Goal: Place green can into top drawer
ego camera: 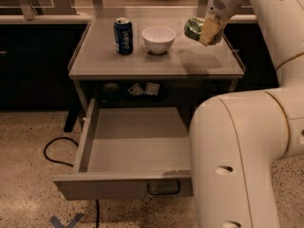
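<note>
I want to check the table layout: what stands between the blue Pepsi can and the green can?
In the camera view, the white bowl stands between the Pepsi can and the green can, which the gripper holds above the table.

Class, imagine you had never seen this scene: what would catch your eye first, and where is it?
The huge white robot arm fills the right foreground. Its claw holds the green can tilted above the table's right side. Below, the top drawer is pulled wide open.

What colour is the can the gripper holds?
Green, in the gripper above the table's right side; the green can shows in the camera view.
</note>
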{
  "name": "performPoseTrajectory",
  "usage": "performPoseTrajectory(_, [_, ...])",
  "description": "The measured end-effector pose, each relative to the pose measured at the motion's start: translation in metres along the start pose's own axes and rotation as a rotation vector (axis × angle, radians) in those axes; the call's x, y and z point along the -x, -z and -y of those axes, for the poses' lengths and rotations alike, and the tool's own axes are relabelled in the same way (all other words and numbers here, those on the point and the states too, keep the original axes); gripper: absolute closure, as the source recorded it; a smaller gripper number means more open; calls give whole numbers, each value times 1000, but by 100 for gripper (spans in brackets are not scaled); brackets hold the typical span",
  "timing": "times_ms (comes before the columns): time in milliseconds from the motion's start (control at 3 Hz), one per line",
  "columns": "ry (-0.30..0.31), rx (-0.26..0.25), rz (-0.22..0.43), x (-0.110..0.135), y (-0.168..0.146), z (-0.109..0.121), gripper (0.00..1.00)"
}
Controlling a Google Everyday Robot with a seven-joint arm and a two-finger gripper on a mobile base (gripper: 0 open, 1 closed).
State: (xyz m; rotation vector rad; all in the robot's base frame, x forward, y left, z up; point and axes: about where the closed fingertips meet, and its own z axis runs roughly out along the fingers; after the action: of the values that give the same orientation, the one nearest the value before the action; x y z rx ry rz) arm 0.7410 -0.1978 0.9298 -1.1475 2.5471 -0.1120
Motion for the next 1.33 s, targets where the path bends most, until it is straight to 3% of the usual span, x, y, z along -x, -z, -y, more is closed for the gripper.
performPoseTrajectory(333, [-38, -63, -1, -4, 78, -15, 100])
performPoseTrajectory(667, [-37, -109, 69, -1, 115, -14, 100])
performPoseTrajectory(1000, [-35, -121, 85, 5, 112, -10, 100])
performPoseTrajectory(1333, [-60, -109, 36, -9, 91, -8, 100])
